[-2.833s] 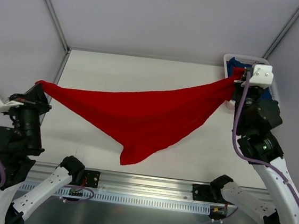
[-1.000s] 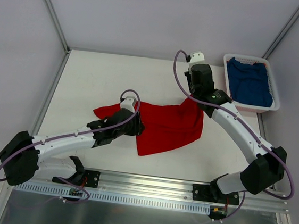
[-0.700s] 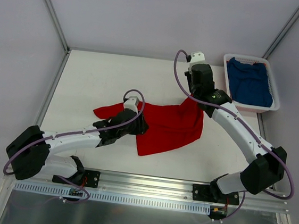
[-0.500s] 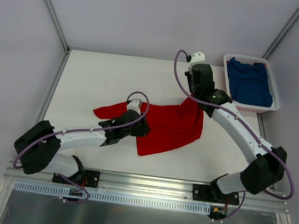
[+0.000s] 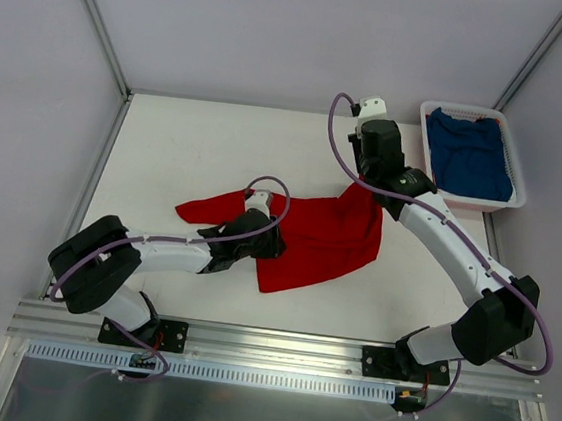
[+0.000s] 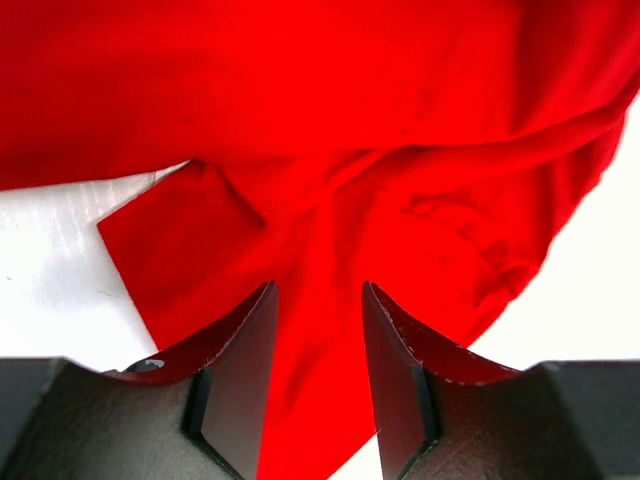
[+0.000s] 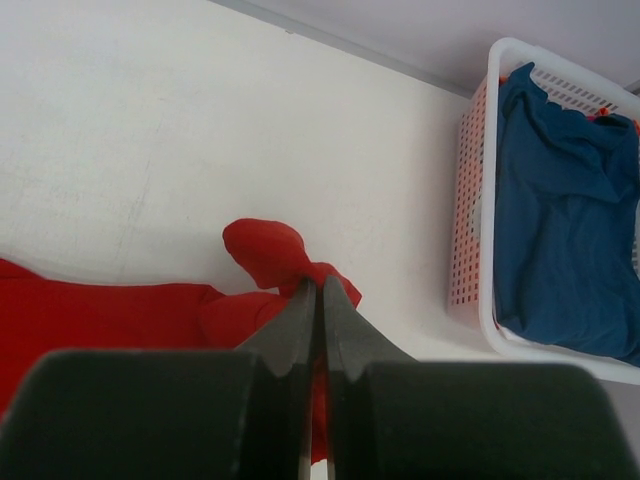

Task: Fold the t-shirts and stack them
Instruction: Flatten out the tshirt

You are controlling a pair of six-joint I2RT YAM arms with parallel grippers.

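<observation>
Table (image 5: 167, 148), white, carrying all items. Red t-shirt (image 5: 318, 240), one, lay crumpled near the table's middle, one corner raised toward the far right. White slatted basket (image 5: 428, 125), one, stood at the far right corner. Blue t-shirt (image 5: 473, 155), one, lay bunched inside that basket. Left pincer (image 6: 318, 295), low over the red t-shirt's near-left part, fingers spread with cloth showing between them, nothing pinched. Right pincer (image 7: 318, 285), fingers pressed together, pinching the red t-shirt's raised corner.
</observation>
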